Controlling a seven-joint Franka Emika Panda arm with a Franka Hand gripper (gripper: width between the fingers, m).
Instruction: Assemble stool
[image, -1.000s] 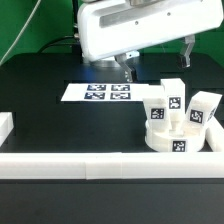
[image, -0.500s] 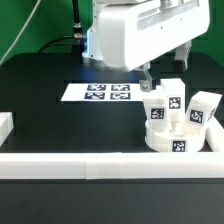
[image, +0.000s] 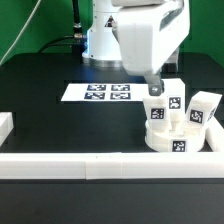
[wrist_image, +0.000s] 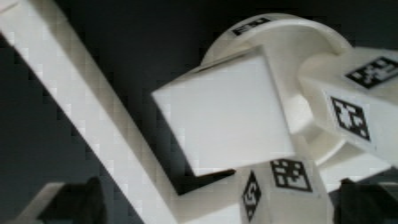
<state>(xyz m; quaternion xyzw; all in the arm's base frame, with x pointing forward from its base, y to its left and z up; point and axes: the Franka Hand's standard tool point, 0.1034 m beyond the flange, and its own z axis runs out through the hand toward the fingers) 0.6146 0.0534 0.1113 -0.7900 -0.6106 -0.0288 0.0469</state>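
white plastic stool parts crowded one corner of the border rails (image: 100, 166) on the black worktop (image: 60, 125): the round seat (image: 170, 141) with three blocky legs (image: 203, 108) packed against it. the jaws hung spread above the leg (image: 156, 112) toward the exterior view's left, pinching nothing.

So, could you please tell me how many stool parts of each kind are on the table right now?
Round seat: 1
Blocky legs: 3
Total: 4
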